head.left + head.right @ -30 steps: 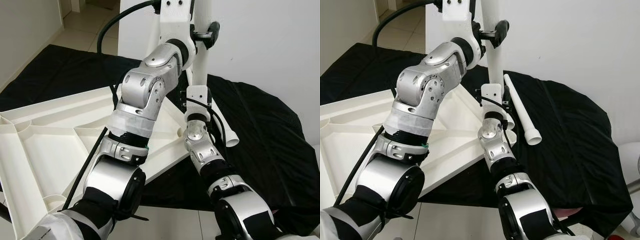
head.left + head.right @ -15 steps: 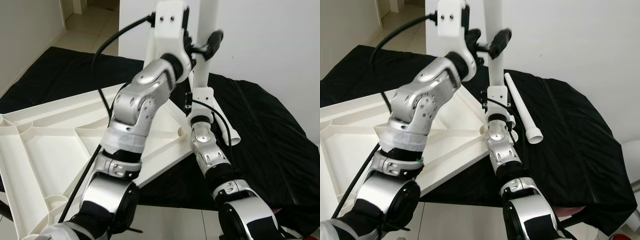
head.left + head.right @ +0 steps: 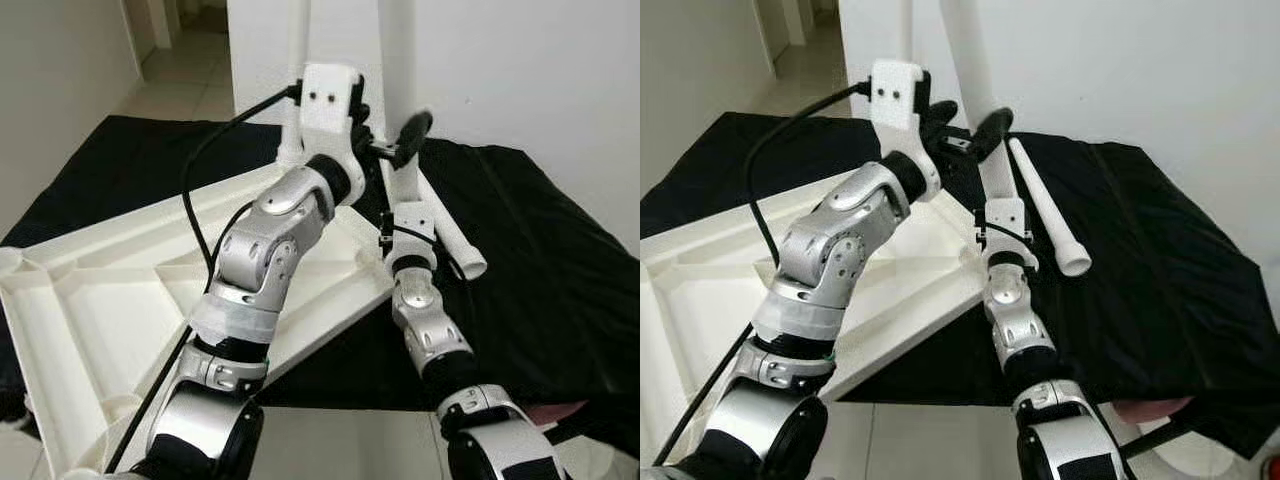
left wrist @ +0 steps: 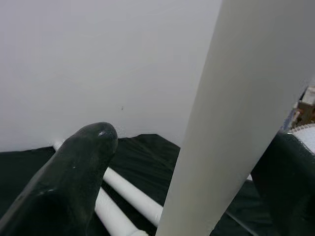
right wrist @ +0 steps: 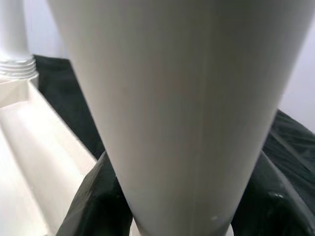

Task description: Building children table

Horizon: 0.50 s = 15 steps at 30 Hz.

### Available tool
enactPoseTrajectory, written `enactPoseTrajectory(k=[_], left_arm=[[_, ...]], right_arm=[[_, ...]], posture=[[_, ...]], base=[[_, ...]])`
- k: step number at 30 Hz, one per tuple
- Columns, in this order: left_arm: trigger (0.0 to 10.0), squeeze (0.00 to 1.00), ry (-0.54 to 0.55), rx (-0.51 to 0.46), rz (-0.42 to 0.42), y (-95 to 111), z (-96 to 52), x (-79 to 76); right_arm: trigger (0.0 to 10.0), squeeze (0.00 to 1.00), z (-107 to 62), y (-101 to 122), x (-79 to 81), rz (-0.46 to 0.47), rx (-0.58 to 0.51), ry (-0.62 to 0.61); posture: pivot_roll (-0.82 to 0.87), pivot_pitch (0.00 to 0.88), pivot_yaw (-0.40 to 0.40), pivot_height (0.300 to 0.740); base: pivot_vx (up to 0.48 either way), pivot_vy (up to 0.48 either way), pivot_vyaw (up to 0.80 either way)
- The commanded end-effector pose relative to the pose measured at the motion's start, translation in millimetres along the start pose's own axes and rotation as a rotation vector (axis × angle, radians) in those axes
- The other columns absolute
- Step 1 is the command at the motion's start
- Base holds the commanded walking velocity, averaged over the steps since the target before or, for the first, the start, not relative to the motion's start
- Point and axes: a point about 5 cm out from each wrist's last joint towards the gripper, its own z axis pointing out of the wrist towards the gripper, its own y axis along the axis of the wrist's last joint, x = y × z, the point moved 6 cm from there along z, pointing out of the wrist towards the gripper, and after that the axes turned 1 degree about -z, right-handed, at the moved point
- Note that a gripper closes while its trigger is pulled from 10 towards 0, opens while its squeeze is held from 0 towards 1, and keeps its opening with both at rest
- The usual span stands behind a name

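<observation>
While upright on the tabletop (image 3: 90, 300), table leg (image 3: 980, 130) clasped between the right gripper's fingers (image 4: 74, 172).

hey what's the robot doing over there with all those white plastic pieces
It is assembling a small table. The upturned white tabletop lies on a black cloth. The right gripper holds an upright white leg at the tabletop's corner. Another leg lies loose on the cloth.

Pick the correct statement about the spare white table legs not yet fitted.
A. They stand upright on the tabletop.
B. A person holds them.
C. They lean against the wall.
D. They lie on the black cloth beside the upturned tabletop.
D: a spare leg lies flat on the black cloth, beside the upturned tabletop.
</observation>
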Motion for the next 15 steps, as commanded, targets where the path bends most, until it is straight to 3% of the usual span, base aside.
enactPoseTrajectory(k=[1,14,15], left_arm=[[10.0,0.0,0.148,0.083,0.014,-21.0,-12.9,42.6],[10.0,0.0,0.056,-0.006,-0.003,8.2,-4.7,21.9],[10.0,0.0,0.021,-0.014,0.003,12.8,-2.9,14.8]], right_arm=[[10.0,0.0,8.0,24.5,-40.1,0.099,-0.084,-0.154],[10.0,0.0,6.4,26.8,-35.2,0.049,-0.093,-0.111],[10.0,0.0,6.7,28.0,-32.9,0.037,-0.096,-0.098]], posture=[[-0.07,0.0,0.004,0.74],[-0.06,0.0,-0.01,0.74],[-0.04,0.0,-0.021,0.74]], base=[[0.0,0.0,0.0],[0.0,0.0,0.0],[0.0,0.0,0.0]])
